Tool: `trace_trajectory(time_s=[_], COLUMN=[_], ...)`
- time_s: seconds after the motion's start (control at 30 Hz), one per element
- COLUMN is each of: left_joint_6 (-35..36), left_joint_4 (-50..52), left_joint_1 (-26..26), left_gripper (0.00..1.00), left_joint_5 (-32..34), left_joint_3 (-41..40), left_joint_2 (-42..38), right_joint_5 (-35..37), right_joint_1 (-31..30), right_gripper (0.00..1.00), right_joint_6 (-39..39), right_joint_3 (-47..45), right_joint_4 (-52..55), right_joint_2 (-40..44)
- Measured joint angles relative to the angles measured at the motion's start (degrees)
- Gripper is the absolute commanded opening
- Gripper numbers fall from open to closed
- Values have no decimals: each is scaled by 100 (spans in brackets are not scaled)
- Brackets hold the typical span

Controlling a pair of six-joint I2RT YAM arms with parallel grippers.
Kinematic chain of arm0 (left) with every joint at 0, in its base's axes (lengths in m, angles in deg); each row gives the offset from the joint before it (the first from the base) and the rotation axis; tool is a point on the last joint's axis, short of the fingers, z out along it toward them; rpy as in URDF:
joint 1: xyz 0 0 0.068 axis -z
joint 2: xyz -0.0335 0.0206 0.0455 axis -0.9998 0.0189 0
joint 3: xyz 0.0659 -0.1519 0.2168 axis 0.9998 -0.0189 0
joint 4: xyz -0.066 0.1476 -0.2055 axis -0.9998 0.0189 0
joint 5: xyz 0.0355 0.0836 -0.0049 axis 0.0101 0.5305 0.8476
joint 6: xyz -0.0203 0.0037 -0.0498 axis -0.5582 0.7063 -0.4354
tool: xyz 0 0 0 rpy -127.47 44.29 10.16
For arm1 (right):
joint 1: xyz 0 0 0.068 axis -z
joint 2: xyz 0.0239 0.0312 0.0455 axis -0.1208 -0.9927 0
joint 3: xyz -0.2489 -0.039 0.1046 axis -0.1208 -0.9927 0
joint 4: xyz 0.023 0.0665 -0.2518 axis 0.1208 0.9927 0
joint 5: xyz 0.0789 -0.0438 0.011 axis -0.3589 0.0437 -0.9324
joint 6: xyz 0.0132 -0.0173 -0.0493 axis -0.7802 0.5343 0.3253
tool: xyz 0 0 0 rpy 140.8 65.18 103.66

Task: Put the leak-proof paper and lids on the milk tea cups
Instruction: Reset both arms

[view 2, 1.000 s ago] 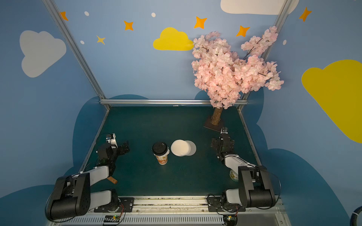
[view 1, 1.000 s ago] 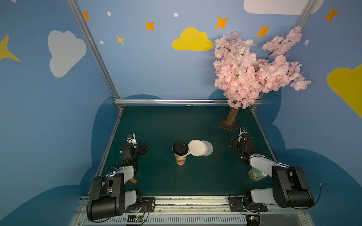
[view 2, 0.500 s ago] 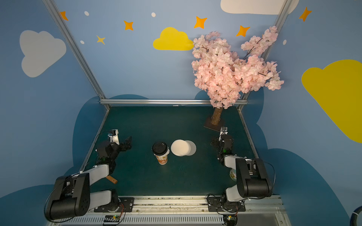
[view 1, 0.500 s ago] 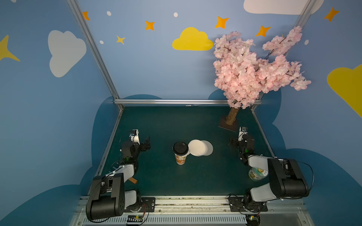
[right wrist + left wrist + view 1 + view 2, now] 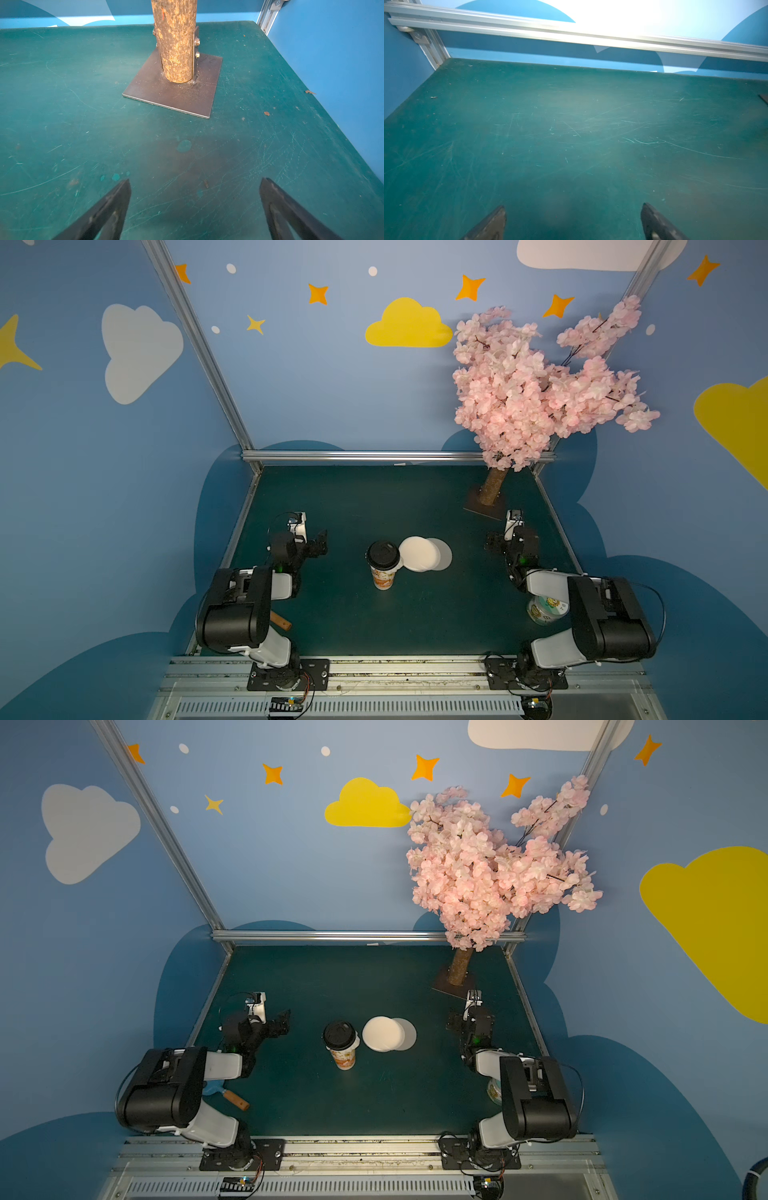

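Observation:
The milk tea cup is white with orange print and stands upright mid-table. A black lid covers its mouth. Just right of it, two overlapping white round discs of leak-proof paper lie flat on the mat. My left gripper is open and empty, low over bare mat to the left of the cup. At the right, near the tree's base, my right gripper is also open and empty. Neither wrist view shows the cup or the paper.
A pink blossom tree rises from a trunk on a metal base plate at the back right. A green-and-white tin sits under the right arm. A wooden-handled tool lies by the left arm. An aluminium rail bounds the back.
My left gripper has moved a little to the right, toward the cup. The right arm has drawn in slightly, its gripper staying almost in place. Cup and paper have not moved.

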Motion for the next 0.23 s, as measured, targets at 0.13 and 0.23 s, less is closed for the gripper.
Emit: trace_trajectory(time_s=[0.13, 0.23], left_joint_6=[0, 0], left_joint_4=[59, 85], left_joint_1=[17, 22], left_gripper=[100, 100], left_joint_5=[52, 68], left_joint_3=[0, 0], left_joint_2=[-4, -4], right_joint_5=[0, 0], right_joint_1=[0, 0], right_gripper=[98, 98], right_joint_6=[0, 0], right_joint_3=[0, 0], right_joint_4=[13, 15], right_joint_2=[0, 0])
